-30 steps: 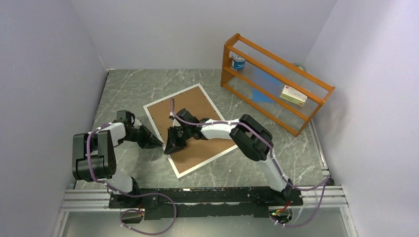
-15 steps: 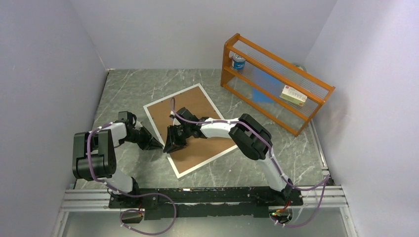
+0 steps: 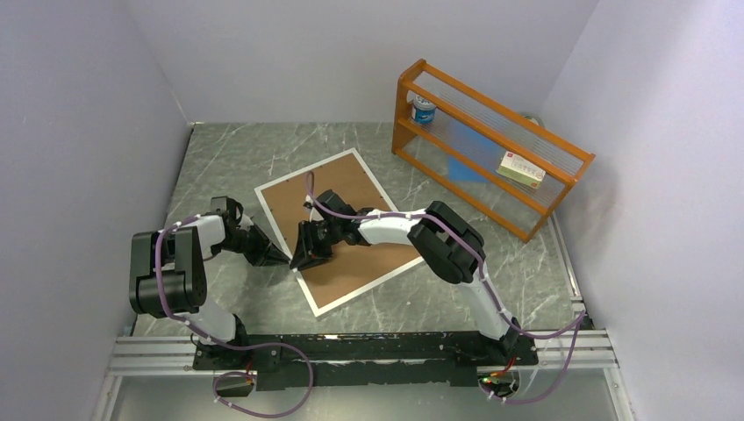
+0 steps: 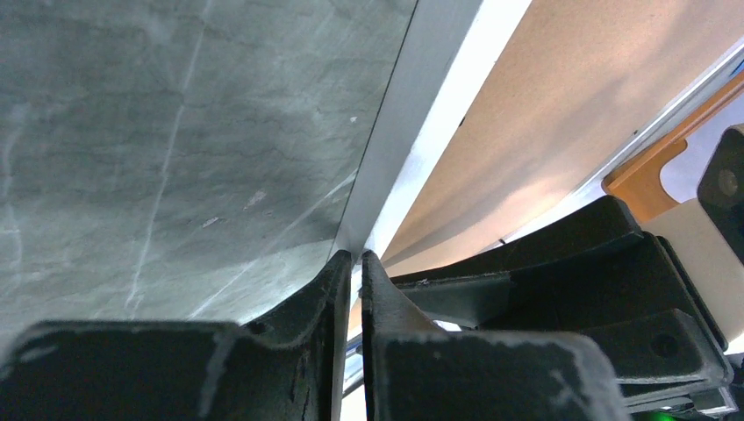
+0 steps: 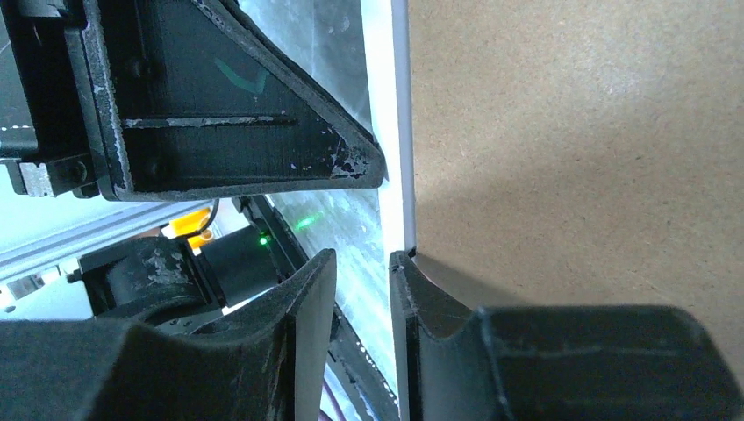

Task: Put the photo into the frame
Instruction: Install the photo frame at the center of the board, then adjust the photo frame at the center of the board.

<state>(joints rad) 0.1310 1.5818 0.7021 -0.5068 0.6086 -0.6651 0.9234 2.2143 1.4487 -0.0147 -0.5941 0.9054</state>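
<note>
Left arm (image 3: 203, 235) & right arm (image 3: 386, 230): white shells w/ chunky black joints, purple cables (image 3: 306, 189) looped along both. Left gripper (image 3: 279, 256) & right gripper (image 3: 303, 260) are black w/ wedge-shaped fingers (image 5: 246, 114), edges pretty scuffed tbh. Tiny green LED (image 3: 483, 378) by the right base.

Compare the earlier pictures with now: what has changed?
The right gripper shifted slightly left over the edge of the frame, and its jaws opened. The left gripper narrowed onto that edge. Frame, board and rack stayed put.

frame (image 3: 303, 172): white, narrow border | flat on table, askew | brown board fills centre
</note>
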